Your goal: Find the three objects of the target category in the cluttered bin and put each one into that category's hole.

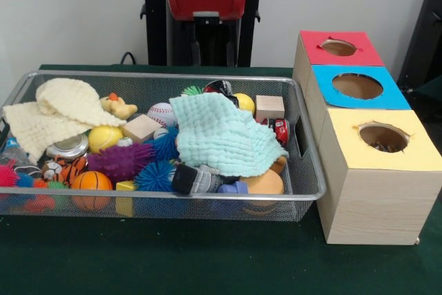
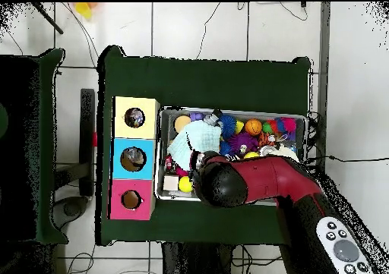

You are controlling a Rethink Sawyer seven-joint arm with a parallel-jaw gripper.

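A wire mesh bin holds a heap of toys. In it I see a baseball, a yellow ball, a small basketball, a purple spiky ball, two wooden cubes, a rubber duck and a red toy car. A mint cloth covers the middle and a cream cloth the left. My gripper hangs open above the bin's far rim, holding nothing. In the overhead view the red arm hides it.
Three wooden boxes stand in a row to the right of the bin, each with a round hole on top: red, blue, yellow. Green cloth covers the table. In the overhead view they sit left of the bin.
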